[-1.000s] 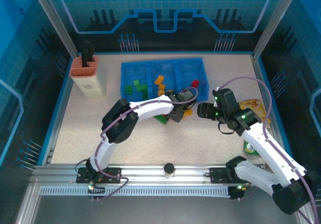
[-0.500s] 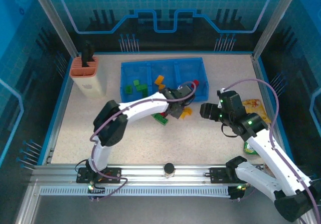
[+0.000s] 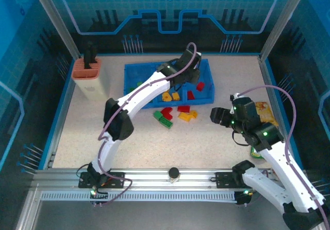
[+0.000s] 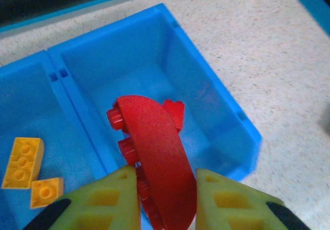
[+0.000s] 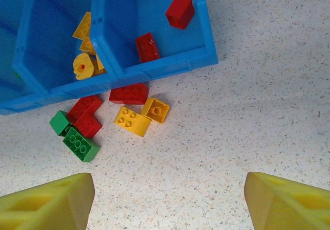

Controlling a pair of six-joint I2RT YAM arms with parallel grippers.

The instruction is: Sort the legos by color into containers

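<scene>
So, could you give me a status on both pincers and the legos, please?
Left pincer shut on curved red lego, above tray's right compartment. Right pincer open, empty. Loose legos on table nearby; nothing blocking.

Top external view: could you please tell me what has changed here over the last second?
The left gripper shut on a curved red lego from the loose pile and carried it farther out, above the right compartment of the tray. The right gripper, open, drew back slightly. Tray and holder stayed put.
</scene>
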